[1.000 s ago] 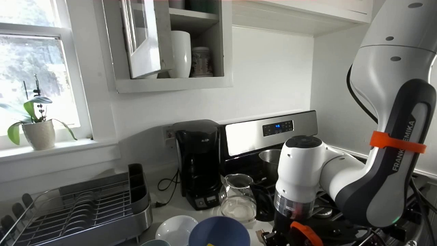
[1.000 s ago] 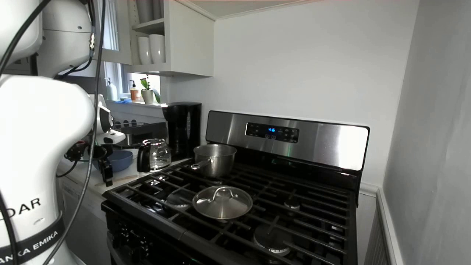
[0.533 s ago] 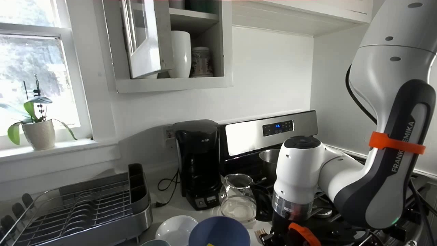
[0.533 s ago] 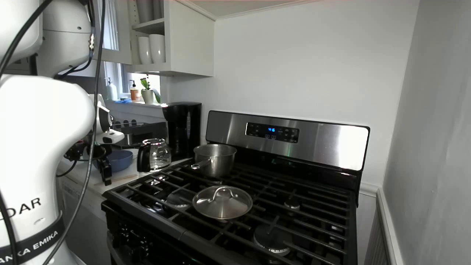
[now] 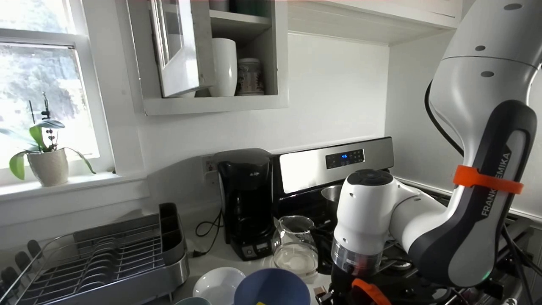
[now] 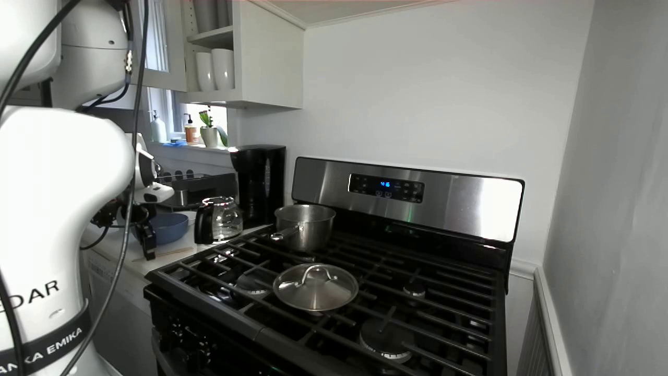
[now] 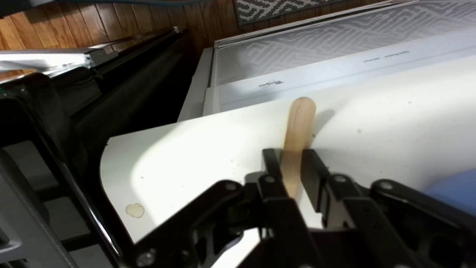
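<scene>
At the bench (image 7: 202, 149), the wooden stick (image 7: 299, 124) lies between the narrowly parted jaws of the tool (image 7: 291, 153) — whether gripped, I can't tell — its long axis running out past them, rounded end pointing at the bench's edge.

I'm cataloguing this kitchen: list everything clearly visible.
wooden utensil: one, tan, at countertop edge
blue bowl: one, blue, countertop
white bowl: one, white, countertop
glass carafe: one, clear, countertop
coffee maker: one, black, behind glass carafe
dish rack: one, grey, countertop
gas stove: one, black and silver, beside countertop
saucepan: one, silver, gas stove
pot lid: one, silver, gas stove
potted orchid: one, green, windowsill
pump bottles: two, pale and amber, windowsill
cups: two or more, white, wall cabinet
jar: one, patterned grey, wall cabinet
dishwasher: one, white, below countertop
rug: one, grey, floor
robot arm: one, white, over countertop
fingers: two, black, flanking wooden utensil
</scene>
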{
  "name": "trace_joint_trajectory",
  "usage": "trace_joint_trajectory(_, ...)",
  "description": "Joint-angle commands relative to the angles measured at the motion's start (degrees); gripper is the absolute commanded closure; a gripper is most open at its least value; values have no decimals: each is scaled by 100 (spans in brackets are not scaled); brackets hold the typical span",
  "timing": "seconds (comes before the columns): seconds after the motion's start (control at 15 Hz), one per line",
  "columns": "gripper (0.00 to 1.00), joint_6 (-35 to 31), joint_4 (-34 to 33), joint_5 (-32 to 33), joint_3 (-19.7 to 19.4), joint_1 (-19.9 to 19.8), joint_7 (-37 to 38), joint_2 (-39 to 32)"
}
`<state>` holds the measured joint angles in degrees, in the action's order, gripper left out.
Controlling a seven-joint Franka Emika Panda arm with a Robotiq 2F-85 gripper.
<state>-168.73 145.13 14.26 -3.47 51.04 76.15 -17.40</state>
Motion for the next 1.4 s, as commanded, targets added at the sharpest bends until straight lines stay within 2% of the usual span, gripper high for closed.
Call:
trace_joint_trajectory(0.0,93,-48,-203,-13,-14,134,106,-228)
trace_joint_trajectory(0.13,100,-54,-246,-19,-30,175,114,-247)
trace_joint_trajectory(1.07,100,73,-31,72,-322,424,439,262)
trace_joint_trajectory(1.33,100,42,-24,-15,-131,327,477,265)
